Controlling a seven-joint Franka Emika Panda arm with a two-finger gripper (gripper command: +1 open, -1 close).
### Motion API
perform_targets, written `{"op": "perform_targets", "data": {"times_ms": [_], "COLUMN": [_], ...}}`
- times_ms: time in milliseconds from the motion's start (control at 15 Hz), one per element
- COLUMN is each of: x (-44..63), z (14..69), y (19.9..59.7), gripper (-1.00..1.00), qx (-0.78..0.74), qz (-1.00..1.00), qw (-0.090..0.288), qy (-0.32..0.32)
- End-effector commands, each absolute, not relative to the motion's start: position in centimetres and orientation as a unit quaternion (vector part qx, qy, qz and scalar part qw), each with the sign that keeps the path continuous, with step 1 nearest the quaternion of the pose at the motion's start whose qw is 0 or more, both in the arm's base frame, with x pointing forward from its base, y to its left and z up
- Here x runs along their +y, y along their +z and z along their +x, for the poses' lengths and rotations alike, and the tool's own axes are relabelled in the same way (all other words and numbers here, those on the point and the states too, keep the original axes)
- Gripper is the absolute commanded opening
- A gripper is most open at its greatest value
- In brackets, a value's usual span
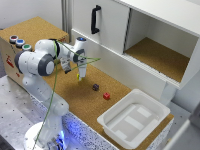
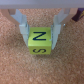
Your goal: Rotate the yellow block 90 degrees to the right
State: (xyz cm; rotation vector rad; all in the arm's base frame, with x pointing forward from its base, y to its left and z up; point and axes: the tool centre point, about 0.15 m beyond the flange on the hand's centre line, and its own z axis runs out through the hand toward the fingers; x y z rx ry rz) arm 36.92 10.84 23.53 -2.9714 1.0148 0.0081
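On and above the cork surface, a granular tan board with a speckled grain:

Item 1. Yellow block. Small bright yellow cube, smooth faces, crisp edges; black letters on two faces, "N" on the upper and "S" on the face toward the wrist camera. Seen clearly in the wrist view only; in the exterior view it is small but can be made out under the arm. It sits between the two fingers, each touching or just beside a side face of the cube.

Item 2. Gripper. Pale grey, flat-sided fingers, matt finish; closed around the yellow block. Whether the cube rests on the cork or is lifted just clear, cannot tell.

Item 3. Dark purple block. Small dull cube, mid-surface, apart from the arm.

Item 4. Red block. Small cube, near the purple one, toward the bin.

Item 5. White bin. Rectangular plastic tray, smooth, rounded rim, at the surface's end on the exterior view's right.

Item 6. White cabinet. Along the far edge; black handle, open cork-floored compartment.
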Motion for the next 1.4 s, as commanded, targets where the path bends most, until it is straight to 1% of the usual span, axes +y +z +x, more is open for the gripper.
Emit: {"op": "perform_targets", "data": {"times_ms": [0, 67, 133, 267, 333, 533, 733, 800, 867, 933, 1067, 1133, 1200, 1333], "x": [8.4, 8.2, 7.9, 7.8, 7.9, 9.3, 11.7, 12.3, 12.6, 12.7, 12.8, 12.6, 12.1, 10.9], "z": [40.9, 41.0, 40.7, 40.2, 40.0, 38.6, 37.1, 36.7, 36.7, 36.8, 37.4, 37.6, 37.6, 37.2], "y": [21.1, 21.4, 21.3, 21.8, 22.5, 23.7, 22.5, 21.6, 21.3, 21.2, 21.1, 20.9, 20.5, 19.8], "gripper": [-1.00, -1.00, -1.00, -1.00, -1.00, -1.00, -1.00, -1.00, -1.00, -1.00, -1.00, -1.00, -1.00, -1.00], "qx": [0.294, 0.287, 0.287, 0.291, 0.288, 0.307, 0.369, 0.405, 0.429, 0.445, 0.486, 0.512, 0.533, 0.595], "qz": [-0.955, -0.958, -0.957, -0.956, -0.957, -0.951, -0.929, -0.913, -0.902, -0.895, -0.874, -0.859, -0.846, -0.802], "qw": [0.025, 0.022, 0.037, 0.041, 0.030, 0.016, 0.012, 0.023, 0.020, 0.030, 0.021, 0.010, 0.009, 0.043], "qy": [0.015, 0.017, 0.016, 0.015, 0.014, 0.019, 0.035, 0.032, 0.030, 0.021, 0.012, 0.010, 0.005, -0.013]}}
